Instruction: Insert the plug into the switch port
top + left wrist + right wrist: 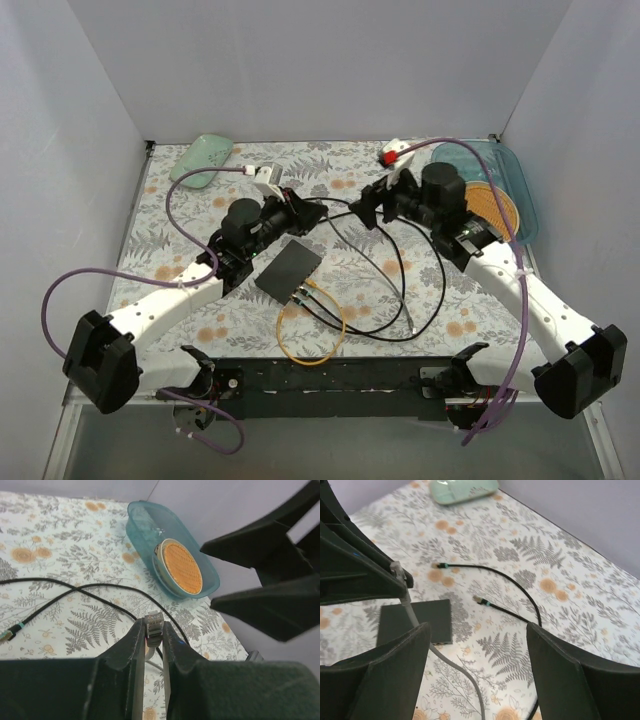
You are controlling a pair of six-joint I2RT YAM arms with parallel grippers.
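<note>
Plug, clear and upright, sits pinched in the left gripper, whose jaws are almost shut on it, raised above the table. The right gripper stands wide open just beside it, gripping nothing. The switch lies flat near the table's middle, slightly toward its near edge, apart from both grippers.

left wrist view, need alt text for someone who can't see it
The left gripper is shut on a clear plug, pinched between its two dark fingers over a floral table. Behind it, black cables cross the table and a teal tray holds an orange disc. The right gripper, open, looms at the right edge.
</note>
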